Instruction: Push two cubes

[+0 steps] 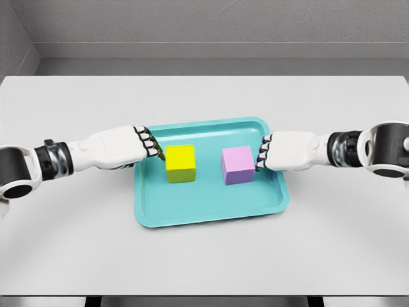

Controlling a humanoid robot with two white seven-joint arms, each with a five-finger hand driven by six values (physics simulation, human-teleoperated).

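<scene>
A yellow cube (181,163) and a pink cube (238,164) stand side by side on a teal tray (211,208), a gap between them. My left hand (153,148) reaches in from the left, its curled fingers against the yellow cube's left face. From the right comes my right hand (262,155), fingers curled, knuckles touching the pink cube's right face. Neither hand grasps anything.
The tray lies in the middle of a light grey table (204,256). A grey wall (204,25) rises behind the table's far edge. Both forearms lie low over the table on either side of the tray.
</scene>
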